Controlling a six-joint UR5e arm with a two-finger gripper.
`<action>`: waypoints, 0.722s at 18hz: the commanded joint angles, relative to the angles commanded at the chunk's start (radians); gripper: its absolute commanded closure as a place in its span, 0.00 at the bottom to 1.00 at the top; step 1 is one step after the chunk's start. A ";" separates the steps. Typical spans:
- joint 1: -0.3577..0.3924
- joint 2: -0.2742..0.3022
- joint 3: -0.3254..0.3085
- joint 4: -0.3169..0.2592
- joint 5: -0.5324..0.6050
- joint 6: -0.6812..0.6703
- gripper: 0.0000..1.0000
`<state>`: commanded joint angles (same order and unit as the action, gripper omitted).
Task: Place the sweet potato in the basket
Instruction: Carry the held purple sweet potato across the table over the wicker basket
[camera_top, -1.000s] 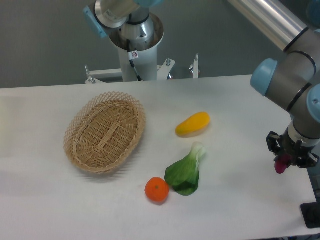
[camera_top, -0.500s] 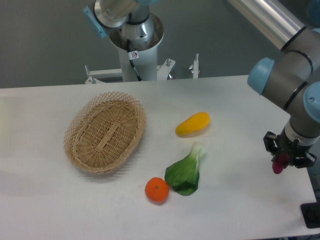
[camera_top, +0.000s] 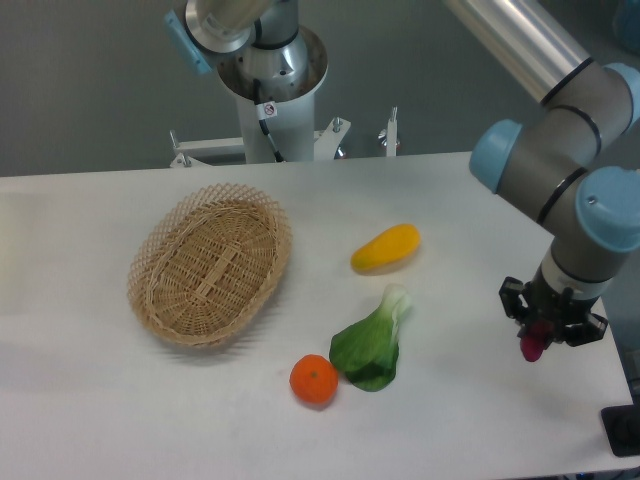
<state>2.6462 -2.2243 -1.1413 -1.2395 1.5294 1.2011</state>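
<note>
The gripper, clamped on the sweet potato, hangs far right; carrying it to the empty wicker basket remains.

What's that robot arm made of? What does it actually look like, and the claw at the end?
The arm is built from smooth silver-grey metal tubes joined by rounded, drum-like joints with pale blue caps. At its end sits the gripper, a small black block with short dark fingers. At the back of the table stands its round silver-grey base, with a thin black cable and a small sticker on it.
</note>
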 joint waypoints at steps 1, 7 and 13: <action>-0.009 0.000 -0.002 0.000 0.000 0.000 0.74; -0.081 0.050 -0.078 0.000 0.002 -0.046 0.74; -0.227 0.164 -0.239 0.002 0.002 -0.132 0.73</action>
<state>2.4193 -2.0604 -1.3803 -1.2379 1.5309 1.0692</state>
